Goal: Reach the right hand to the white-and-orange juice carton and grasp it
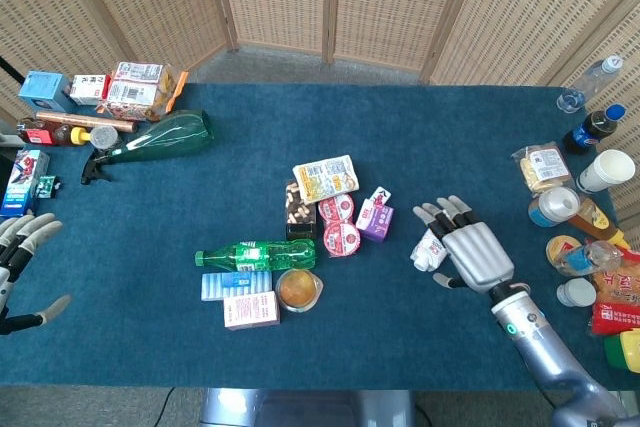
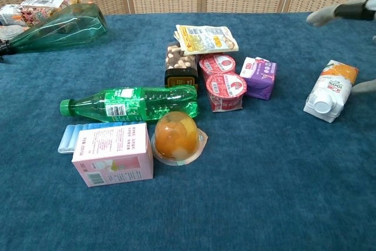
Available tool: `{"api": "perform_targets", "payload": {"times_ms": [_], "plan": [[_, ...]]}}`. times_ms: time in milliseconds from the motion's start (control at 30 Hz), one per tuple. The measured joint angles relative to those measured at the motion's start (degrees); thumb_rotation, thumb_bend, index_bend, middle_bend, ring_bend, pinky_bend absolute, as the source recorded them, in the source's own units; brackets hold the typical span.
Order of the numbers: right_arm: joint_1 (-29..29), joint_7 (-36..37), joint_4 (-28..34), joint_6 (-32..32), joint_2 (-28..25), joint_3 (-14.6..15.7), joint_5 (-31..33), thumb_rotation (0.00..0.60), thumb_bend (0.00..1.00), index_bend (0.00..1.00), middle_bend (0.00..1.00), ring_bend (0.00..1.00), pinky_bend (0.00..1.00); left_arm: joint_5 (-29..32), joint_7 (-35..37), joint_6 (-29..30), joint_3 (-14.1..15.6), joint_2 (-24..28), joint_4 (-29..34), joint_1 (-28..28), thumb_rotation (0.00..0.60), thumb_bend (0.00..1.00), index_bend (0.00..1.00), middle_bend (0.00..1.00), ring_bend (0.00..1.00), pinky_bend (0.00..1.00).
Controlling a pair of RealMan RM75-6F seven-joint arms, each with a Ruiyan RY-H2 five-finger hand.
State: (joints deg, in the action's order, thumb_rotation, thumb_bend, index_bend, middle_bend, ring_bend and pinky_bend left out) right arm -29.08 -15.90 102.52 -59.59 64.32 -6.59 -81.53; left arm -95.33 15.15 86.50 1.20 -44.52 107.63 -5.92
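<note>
**Right hand over the carton, grasp not yet made**

Midway between the table's front and back, right of centre, the right hand (image 1: 472,255) hangs over the white-and-orange juice carton (image 2: 330,90), palm down with its fingers spread. From the head view it covers most of the carton, leaving only the white capped end showing at the fingertips. The chest view shows the carton lying on its side on the blue table (image 1: 250,137), cap end toward the robot, with one fingertip (image 2: 322,16) in the air beyond it and another just at its right edge. Nothing is closed around the carton, so the hand is released and holds nothing; whether any finger already touches the carton cannot be told.

By my reading the reach is all but finished and the grasp is the step in hand. The next move calls for lowering the hand so thumb and fingers straddle the carton's long sides, then closing evenly. A lopsided squeeze could make the light carton slide on the cloth or pivot.

Left of the carton, well apart from it, sits a cluster with a purple box (image 2: 259,77) and two red-lidded cups (image 2: 224,82).

Far to the left edge, the left hand (image 1: 20,265) rests apart from everything, fingers spread and empty.
</note>
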Motion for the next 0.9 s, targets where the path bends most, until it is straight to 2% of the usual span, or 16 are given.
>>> {"api": "perform_targets", "payload": {"times_ms": [300,900], "plan": [[-4.3,3.3,-4.7,5.0,0.8,1.1,-3.4,0.600,0.17,0.00,0.05,0.00,0.00,-0.5,0.1,0.8,0.2,0.5,0.4,0.6,0.600,0.27,0.12,0.11,0.00,0.00],[-9.3,9.9,-15.2,12.6,3.2,3.8,-5.7,0.600,0.17,0.00,0.09,0.00,0.00,-0.8,-0.7,2.1,0.6,1.2,1.5,1.7,0.600,0.27,0.12,0.11,0.00,0.00]]}}
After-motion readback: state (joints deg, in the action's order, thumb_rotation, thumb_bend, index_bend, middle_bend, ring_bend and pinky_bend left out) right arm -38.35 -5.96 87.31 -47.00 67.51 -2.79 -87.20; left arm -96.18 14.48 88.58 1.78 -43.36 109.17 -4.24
